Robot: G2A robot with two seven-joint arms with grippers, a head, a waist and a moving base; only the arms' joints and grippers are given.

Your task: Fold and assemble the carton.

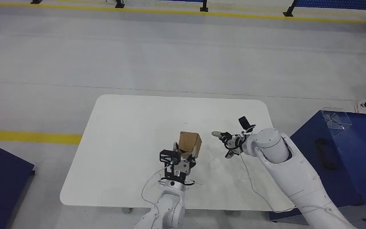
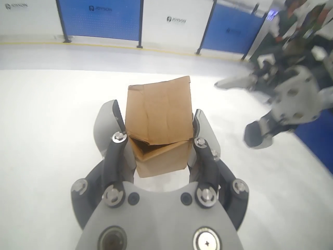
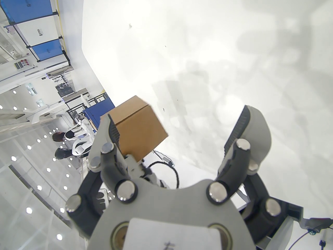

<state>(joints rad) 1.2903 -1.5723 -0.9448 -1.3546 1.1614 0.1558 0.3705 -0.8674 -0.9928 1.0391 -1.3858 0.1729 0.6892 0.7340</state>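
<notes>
Brown cardboard out on the table: the carton (image 2: 158, 120) is clamped in the left gripper (image 1: 182, 156), one finger pressed to each side wall, around the middle of the table's depth and about mid-width. The end facing the wrist shows flaps folded inward but not flat, with a dark gap where they meet. Whether the underside touches the table (image 1: 126, 154), I cannot tell. Over to the right, the right gripper (image 1: 225, 145) hovers above the tabletop, jaws spread wide with nothing between them. It points toward the carton, near it but clearly apart. Beyond them, white tabletop runs to the far edge. Off the table's right side stands a blue cabinet (image 1: 334, 151). Farther back, a yellow line (image 1: 171, 11) crosses the grey floor, and blue and white barriers (image 2: 98, 14) close off the room.
</notes>
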